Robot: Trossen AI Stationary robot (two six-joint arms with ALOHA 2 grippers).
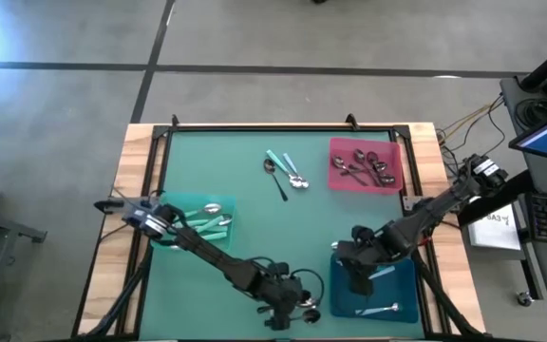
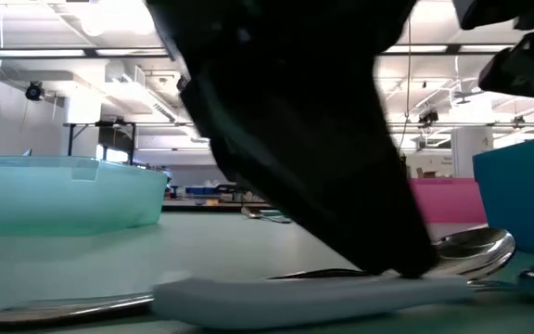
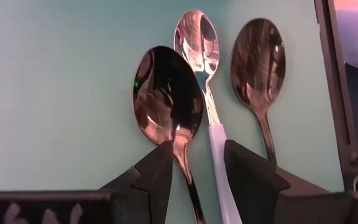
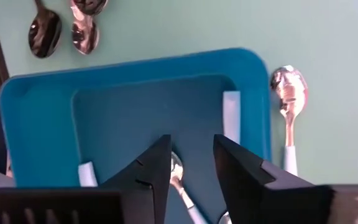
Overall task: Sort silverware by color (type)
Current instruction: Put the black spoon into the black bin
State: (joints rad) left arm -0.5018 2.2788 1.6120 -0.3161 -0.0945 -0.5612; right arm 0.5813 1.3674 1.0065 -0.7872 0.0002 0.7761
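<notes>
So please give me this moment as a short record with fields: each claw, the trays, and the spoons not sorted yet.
left claw: open, at the table's near edge, fingers either side of a dark spoon
right claw: open, above the blue tray
pink tray: holds dark spoons
teal tray: holds teal-handled spoons
unsorted: three spoons at table centre, more by the left claw

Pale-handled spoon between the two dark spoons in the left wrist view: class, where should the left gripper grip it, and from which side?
Grip the pale-handled spoon by its narrow, straight handle, from above, fingers across its width. It lies flat, and the dark spoons' wide bowls crowd its bowl; beside the handle there is more room. The left gripper is open there.
</notes>
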